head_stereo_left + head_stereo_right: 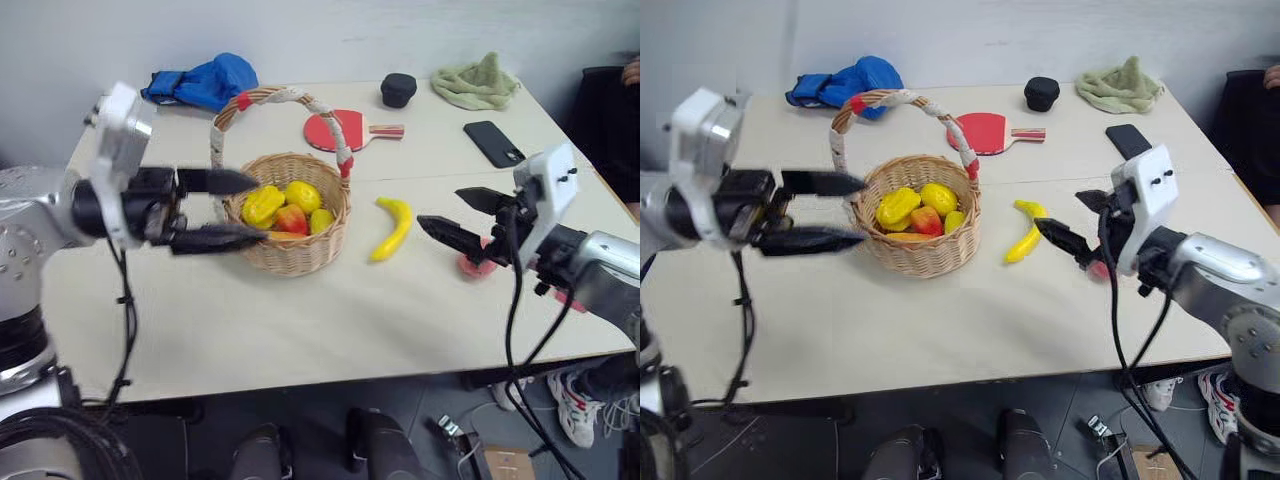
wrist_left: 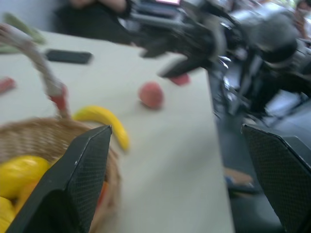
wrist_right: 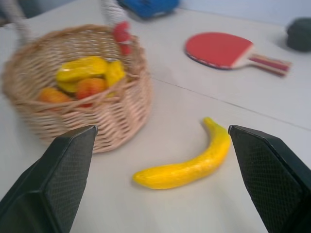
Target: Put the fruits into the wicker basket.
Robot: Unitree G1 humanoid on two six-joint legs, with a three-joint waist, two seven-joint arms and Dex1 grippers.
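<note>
Left eye view: the table [image 1: 250, 330], pale beige with a seam line across it, set against a plain light wall. Left arm, raised over the table's left part, forearm level, its left gripper [image 1: 215, 210] pointing right toward the basket, both black fingers spread wide and empty, tips just beside the basket's near-left rim. Right arm, raised over the table's right edge, its right gripper [image 1: 462, 217] pointing left toward the banana, fingers spread wide, empty; the right wrist view shows the banana lying between them on the table, untouched. Wicker basket [image 1: 290, 250], round, tan, upright at table centre, its arched handle [image 1: 285, 100] wrapped in white cord with red bands at the ends; inside lie several yellow fruits [image 1: 262, 205] and one red-orange fruit [image 1: 291, 219]. Blue cloth item [image 1: 205, 80], crumpled, at the far left edge. Green towel [image 1: 478, 82], bunched, at the far right corner. Red table-tennis paddle [image 1: 335, 128], flat, just behind the basket. Banana [image 1: 392, 228], yellow, curved, lying on the table to the right of the basket, apart from it. Black phone [image 1: 494, 143], flat, near the towel. Black round object [image 1: 398, 89], beside the towel. Peach [image 2: 151, 94], pink, on the table to the right of the banana, below the right gripper. Floor under the near table edge: dark, with cables and a white sneaker [image 1: 570, 405] at the right.
</note>
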